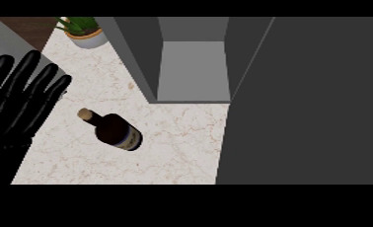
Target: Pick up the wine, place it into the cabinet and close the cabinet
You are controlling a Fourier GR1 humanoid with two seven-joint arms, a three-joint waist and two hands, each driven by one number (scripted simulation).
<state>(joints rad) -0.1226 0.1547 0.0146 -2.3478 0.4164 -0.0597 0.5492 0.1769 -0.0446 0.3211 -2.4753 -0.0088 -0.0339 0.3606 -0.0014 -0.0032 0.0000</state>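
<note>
The wine bottle (113, 130) is on the pale marbled counter (175, 147), left of centre and in front of the cabinet (193, 68), well apart from it. Its long axis runs on a diagonal in the head view: the tan-capped neck points to the upper left, and the dark body with a pale label band lies to the lower right. From this steep angle I cannot tell whether it stands upright or lies on its side. The cabinet is open, showing a bare grey floor between two grey side walls; its top is cut off by the view's upper edge. The cabinet door (306, 102) is a broad dark panel filling the right side, running out of view, and it hides the counter there. At the upper left a potted plant (82, 32) is partly cropped, and beside it a grey object (16, 41) is too cut off to name. The left hand (25, 105) rests at the left edge, fingers straight, slightly spread and pointing up, holding nothing and clear of the bottle
</note>
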